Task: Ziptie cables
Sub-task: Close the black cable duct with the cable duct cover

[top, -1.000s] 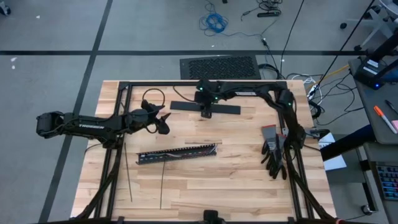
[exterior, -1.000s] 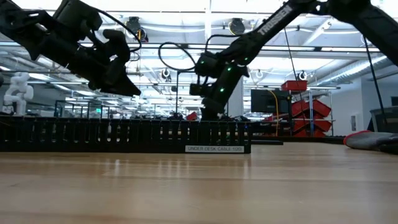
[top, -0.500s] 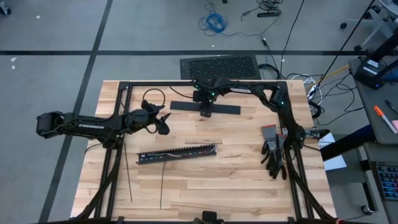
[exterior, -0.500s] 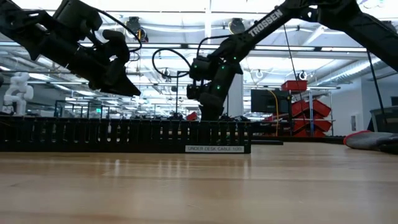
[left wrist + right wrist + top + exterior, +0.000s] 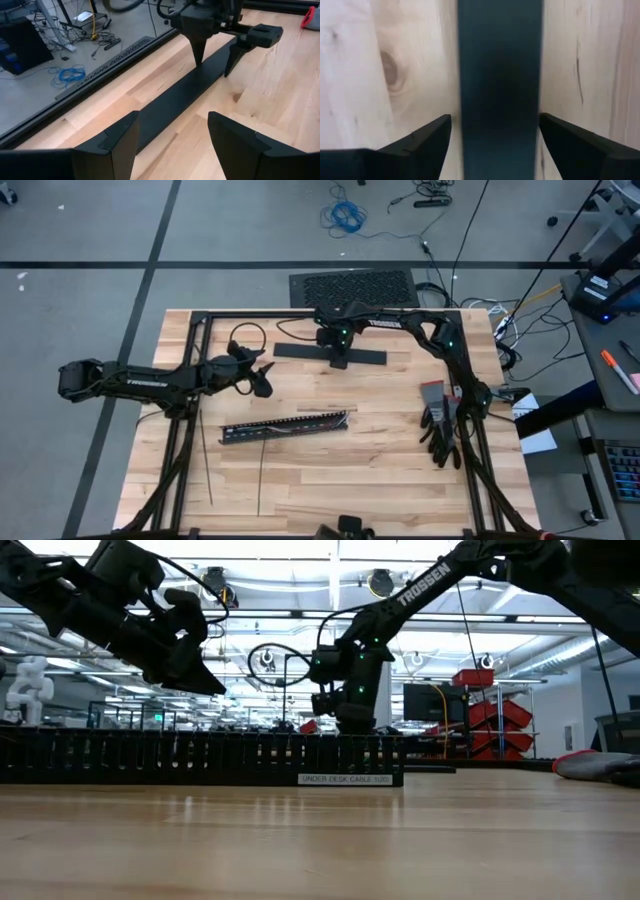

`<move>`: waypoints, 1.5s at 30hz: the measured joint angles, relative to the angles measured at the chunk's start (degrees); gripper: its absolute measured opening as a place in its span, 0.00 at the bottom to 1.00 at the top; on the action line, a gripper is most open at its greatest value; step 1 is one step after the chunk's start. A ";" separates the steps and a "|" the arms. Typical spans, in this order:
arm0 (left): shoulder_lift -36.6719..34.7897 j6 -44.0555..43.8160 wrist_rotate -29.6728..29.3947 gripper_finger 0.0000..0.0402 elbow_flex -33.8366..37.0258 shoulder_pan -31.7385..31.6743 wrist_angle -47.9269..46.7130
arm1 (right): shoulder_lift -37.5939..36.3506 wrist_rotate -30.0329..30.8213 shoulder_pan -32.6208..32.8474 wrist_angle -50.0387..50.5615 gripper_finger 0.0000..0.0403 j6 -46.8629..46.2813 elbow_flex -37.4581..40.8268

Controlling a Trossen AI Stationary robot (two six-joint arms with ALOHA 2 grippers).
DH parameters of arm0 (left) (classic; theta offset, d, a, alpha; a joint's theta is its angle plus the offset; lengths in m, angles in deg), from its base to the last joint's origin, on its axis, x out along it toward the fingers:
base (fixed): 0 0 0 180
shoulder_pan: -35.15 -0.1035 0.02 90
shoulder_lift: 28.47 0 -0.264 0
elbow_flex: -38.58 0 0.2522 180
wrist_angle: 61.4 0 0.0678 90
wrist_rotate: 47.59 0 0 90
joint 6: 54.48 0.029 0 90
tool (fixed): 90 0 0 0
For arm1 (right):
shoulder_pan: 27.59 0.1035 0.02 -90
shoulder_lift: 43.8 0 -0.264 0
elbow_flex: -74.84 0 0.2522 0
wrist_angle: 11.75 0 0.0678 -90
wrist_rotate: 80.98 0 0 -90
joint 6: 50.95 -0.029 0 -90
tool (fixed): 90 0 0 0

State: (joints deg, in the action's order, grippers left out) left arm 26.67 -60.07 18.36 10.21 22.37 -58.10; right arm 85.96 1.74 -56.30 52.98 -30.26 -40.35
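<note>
Fingers of our right gripper straddle the flat black bar at upper centre, spread across its width, while the zipties lie lower left, nearer our open-fingered left gripper.

The surface is a pale wooden butcher-block top. A flat wide black bar lies near its far edge, around the middle. A long black slotted duct lies near the centre, with the cables inside it. 2 zipties lie toward the near left corner. Black gloves rest by the right edge.
</note>
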 joint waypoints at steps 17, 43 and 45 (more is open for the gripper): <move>-0.01 -0.07 0.04 0.58 0.00 0.04 -0.33 | -3.18 0.27 -0.34 23.37 0.56 -6.54 0.35; 0.00 1.46 0.16 0.58 0.00 0.04 -1.44 | -0.69 5.57 4.00 0.06 0.56 -9.58 -0.04; 0.00 1.50 0.17 0.58 0.00 0.04 -1.49 | -0.82 5.67 4.02 -0.13 0.56 -9.91 -0.02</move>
State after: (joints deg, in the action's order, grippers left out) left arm 26.67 -58.56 18.53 10.21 22.42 -59.59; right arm 85.15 7.41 -52.28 52.85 -40.17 -40.37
